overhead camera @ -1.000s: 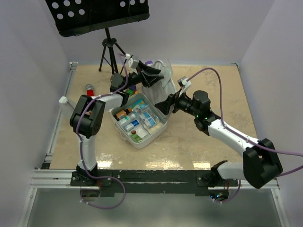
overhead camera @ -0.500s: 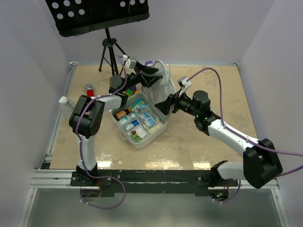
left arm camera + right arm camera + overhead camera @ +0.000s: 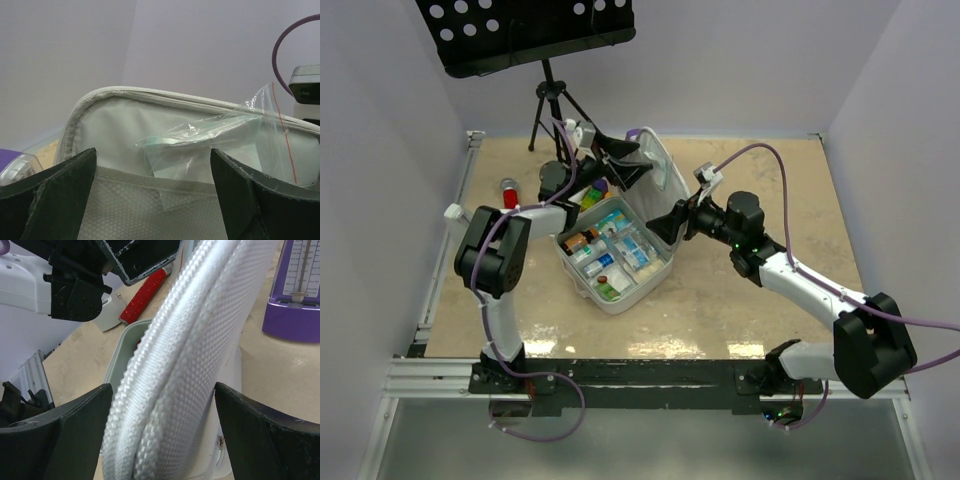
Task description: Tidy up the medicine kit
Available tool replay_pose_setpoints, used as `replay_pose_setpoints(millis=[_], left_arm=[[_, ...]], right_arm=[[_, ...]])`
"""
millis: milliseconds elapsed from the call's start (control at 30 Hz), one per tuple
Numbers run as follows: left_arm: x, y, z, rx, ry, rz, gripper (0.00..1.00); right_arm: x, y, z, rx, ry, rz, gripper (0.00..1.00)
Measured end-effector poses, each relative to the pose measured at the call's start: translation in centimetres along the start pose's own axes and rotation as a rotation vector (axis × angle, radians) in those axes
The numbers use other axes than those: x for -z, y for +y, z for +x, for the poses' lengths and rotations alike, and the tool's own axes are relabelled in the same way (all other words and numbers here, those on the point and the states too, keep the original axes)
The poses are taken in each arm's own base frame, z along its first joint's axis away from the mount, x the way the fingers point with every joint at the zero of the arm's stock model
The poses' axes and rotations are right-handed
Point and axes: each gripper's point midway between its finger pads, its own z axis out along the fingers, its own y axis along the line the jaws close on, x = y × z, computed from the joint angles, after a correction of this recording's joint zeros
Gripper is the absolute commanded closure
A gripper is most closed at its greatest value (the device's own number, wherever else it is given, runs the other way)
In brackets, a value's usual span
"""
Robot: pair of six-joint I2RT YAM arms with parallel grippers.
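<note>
The medicine kit is a white case lying open mid-table, its base full of small boxes and bottles. Its lid stands upright at the far side. My left gripper is open and empty, facing the lid's inside. In the left wrist view the gripper frames the grey mesh pocket, with a clear plastic bag tucked behind it. My right gripper is open. In the right wrist view the gripper has its jaws on either side of the lid's white woven rim.
A red tube lies at the left, also in the right wrist view. A purple metronome stands behind the kit. A black music stand on a tripod stands at the far left.
My left gripper has drawn back a little to the left, away from the lid, and the lid stands more upright. The right arm has not moved.
</note>
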Motion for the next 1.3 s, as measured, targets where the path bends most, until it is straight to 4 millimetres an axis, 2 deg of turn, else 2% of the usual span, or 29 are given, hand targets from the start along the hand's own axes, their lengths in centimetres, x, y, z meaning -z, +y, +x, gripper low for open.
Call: replay_pose_setpoints(millis=[367,700,900,1000,1133,1300], left_arm=[[1.6,1.8,-3.1,-0.042,-0.045,-0.060,0.00],[1.6,1.5,-2.9,-0.042,-0.033,-0.043,0.01],[1.2,1.7,-3.6,-0.066,-0.058,-0.064,0.16],[0.6,1.2,-4.1,-0.130,-0.076,-0.066,0.21],[-0.3,-0.9,-6.0,-0.238,-0.120,-0.062,0.32],[-0.5,-4.6,-9.8,-0.404,-0.199,-0.057,0.49]], right_arm=[[0.0,0.0,0.0,0.000,0.000,-0.002,0.12],[0.0,0.0,0.0,0.000,0.001,-0.001,0.12],[-0.3,-0.3,0.6,-0.013,0.015,0.003,0.12],[-0.3,-0.2,0.6,-0.016,0.015,0.002,0.12],[-0.3,-0.2,0.6,-0.016,0.015,0.002,0.12],[-0.3,-0.2,0.5,-0.023,0.013,0.002,0.12]])
